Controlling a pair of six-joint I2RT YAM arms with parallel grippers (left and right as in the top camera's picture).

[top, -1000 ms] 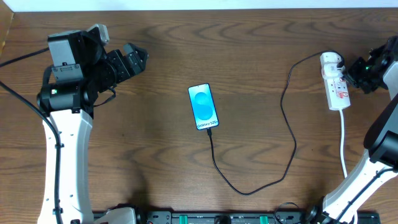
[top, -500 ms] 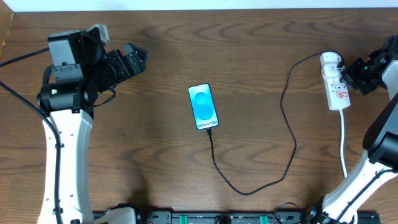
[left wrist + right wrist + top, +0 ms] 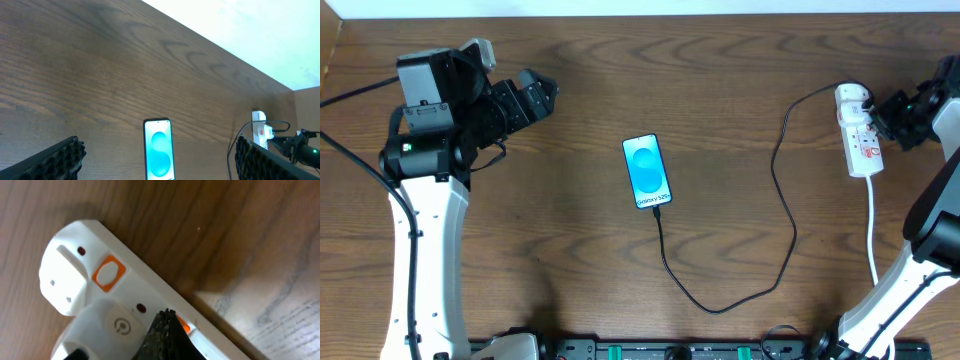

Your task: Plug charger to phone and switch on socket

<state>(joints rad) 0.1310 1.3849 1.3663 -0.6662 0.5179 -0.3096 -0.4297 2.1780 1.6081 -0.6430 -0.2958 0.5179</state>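
Observation:
The phone (image 3: 647,172) lies flat mid-table with its cyan screen lit, and it also shows in the left wrist view (image 3: 158,150). The charger (image 3: 790,225) is a thin black cable. Its tip meets the phone's bottom edge, and it loops right to a white plug (image 3: 853,97) seated in the socket (image 3: 865,150). My right gripper (image 3: 888,116) is shut. Its fingertips (image 3: 167,319) press down on the socket (image 3: 65,275) beside the plug (image 3: 112,327), over an orange switch (image 3: 184,326). Another orange switch (image 3: 108,273) is uncovered. My left gripper (image 3: 535,95) hangs open far left, holding nothing, with its pads (image 3: 47,162) wide apart.
The socket's white cord (image 3: 872,230) runs toward the front right. The table's back edge (image 3: 225,50) meets a white wall.
My right gripper has stayed on the socket. The left arm, phone and cable have not moved.

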